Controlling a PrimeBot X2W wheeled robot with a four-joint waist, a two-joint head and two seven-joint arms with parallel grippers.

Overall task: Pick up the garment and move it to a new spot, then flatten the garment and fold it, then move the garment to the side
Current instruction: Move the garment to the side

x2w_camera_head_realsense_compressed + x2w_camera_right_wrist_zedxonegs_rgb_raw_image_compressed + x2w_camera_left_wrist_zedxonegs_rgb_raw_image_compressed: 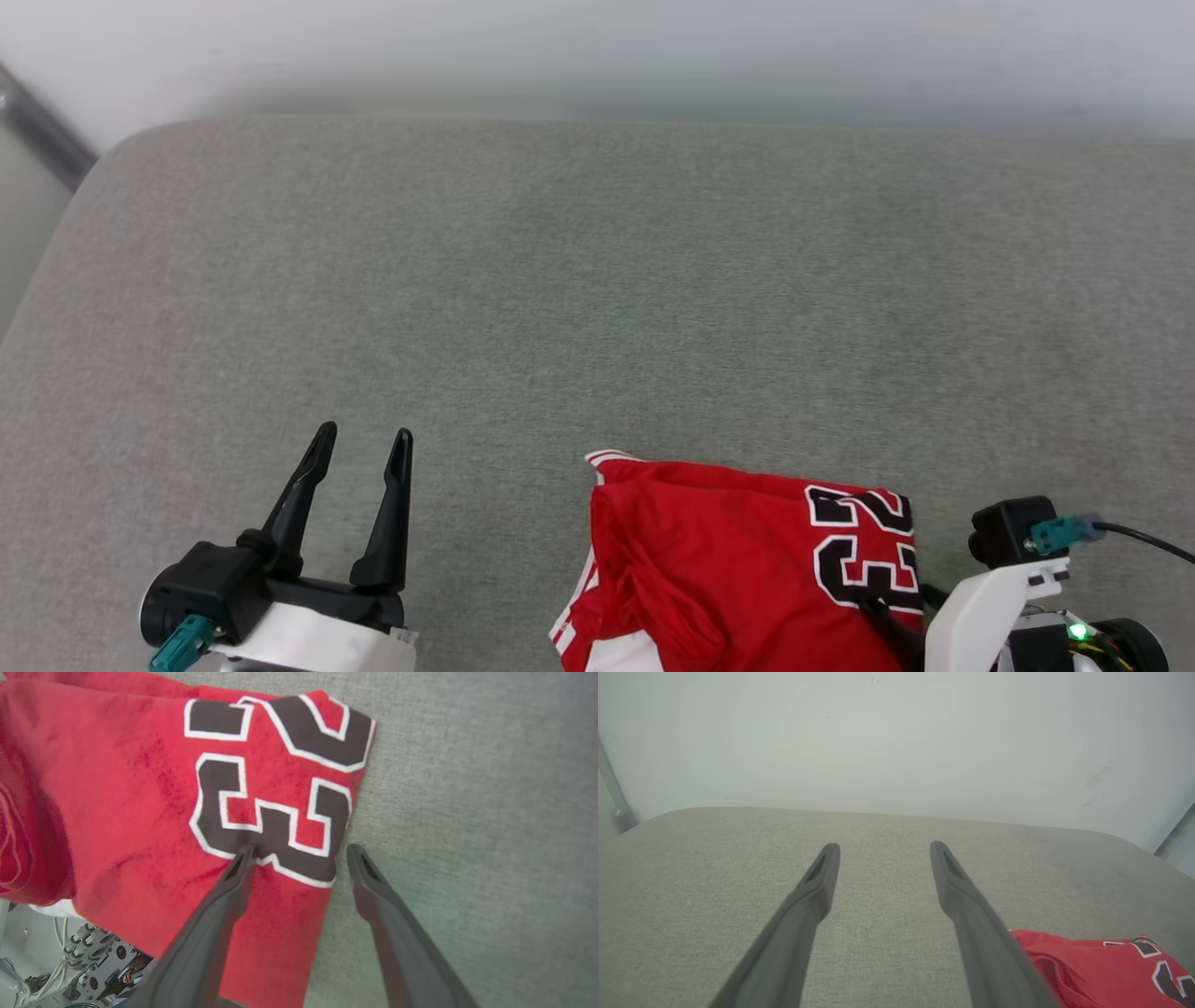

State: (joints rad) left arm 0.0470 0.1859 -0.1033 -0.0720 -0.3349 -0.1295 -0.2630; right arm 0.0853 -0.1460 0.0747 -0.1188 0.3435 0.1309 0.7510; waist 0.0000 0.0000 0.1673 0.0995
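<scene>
1. Head view: the red jersey (738,560) lies folded at the near edge of the grey cushion (560,280), towards its right; left gripper (359,443) hovers apart, jaws spread
2. Left wrist view: jaws spread over bare cushion, jersey (1101,966) beside
3. Right wrist view: right gripper (299,851) jaws spread, straddling the jersey's right edge; folding looks done, so next pinch and shift it aside
</scene>
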